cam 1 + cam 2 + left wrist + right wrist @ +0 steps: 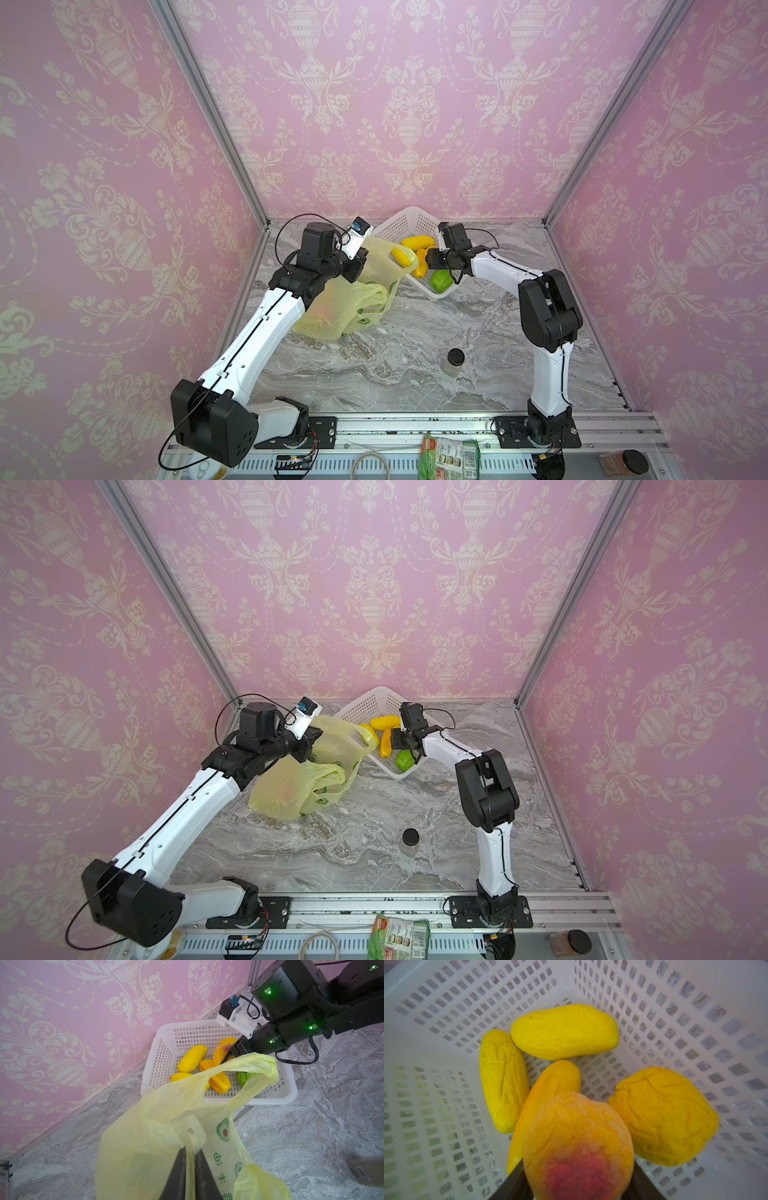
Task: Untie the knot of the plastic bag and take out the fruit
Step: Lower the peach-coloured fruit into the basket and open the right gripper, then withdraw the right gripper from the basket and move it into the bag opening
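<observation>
Pinching thin translucent yellow-green plastic bag (pixel 145 1147) between tightly pressed left fingers (pixel 180 1169); releasing rounded orange-pink toy fruit (pixel 577 1142) from right fingers (pixel 512 1186) inside white perforated plastic basket (pixel 446 1001).

Green print stands on the thin translucent yellow-green plastic bag (pixel 145 1147), which lies just beside the white perforated plastic basket (pixel 274 1101). The left wrist view shows a halved-avocado picture (pixel 223 1131) with a brown stone. Next along the film come a round green sign (pixel 217 1156) and 2 green characters (pixel 222 1178) that look Chinese, but I cannot read them.

Well apart from the basket, at the front rail, the crumpled green foil snack packet (pixel 449 457) (pixel 399 937) carries a barcode (pixel 469 460), a red badge and a white panel of small pictures. Its lettering is too small to read.

A blurred brownish thing (pixel 363 1172), apart from the basket, bears a barcode label.
</observation>
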`<state>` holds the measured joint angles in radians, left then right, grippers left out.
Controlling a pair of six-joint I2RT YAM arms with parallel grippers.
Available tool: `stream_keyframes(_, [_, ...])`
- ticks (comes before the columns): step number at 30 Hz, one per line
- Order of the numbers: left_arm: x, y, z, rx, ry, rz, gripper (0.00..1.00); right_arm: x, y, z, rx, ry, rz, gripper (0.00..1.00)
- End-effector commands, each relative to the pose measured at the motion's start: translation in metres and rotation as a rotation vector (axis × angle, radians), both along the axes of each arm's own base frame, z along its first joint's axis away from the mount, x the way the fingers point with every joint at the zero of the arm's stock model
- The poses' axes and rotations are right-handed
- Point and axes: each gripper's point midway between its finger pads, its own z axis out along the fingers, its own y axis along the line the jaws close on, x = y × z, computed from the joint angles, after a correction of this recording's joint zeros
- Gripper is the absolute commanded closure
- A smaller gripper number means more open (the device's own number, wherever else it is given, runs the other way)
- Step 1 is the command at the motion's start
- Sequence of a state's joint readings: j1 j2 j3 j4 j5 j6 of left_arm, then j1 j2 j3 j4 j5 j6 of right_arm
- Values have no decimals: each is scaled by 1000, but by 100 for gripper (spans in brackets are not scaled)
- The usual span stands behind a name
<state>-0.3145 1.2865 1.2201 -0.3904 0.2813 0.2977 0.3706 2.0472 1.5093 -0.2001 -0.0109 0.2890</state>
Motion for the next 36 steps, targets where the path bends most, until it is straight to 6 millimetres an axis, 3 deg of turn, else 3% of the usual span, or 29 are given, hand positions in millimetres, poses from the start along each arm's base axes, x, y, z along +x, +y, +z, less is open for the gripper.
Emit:
stream_keyframes(1, [1,2,1,-10,19,11,87,1,-1,3,2,-13,2,34])
stream_keyframes(9, [1,3,1,-10,18,13,87,-12,-5,26,43,-103,-1,14])
stream_keyframes(16, [1,2,0,-10,19,12,87,-36,-12,76,116,-247,5,12])
stream_keyframes(17, [1,2,0,-10,20,12,87,-47,-13,72,122,-243,15,12])
stream_keyframes(22, [2,2,0,-10,19,13,87,-89,9,121,194,-441,172,13])
stream_keyframes(26, [2,2,-1,-11,25,11,87,-150,50,161,186,-659,422,22])
stream_keyframes(30, [2,2,0,-11,21,11,87,-204,90,168,158,-773,661,35])
stream_keyframes(33, [0,1,1,-13,22,7,88,-215,106,163,161,-785,739,51])
stream_keyframes(36, [0,1,3,-17,12,3,88,-204,117,153,151,-726,748,70])
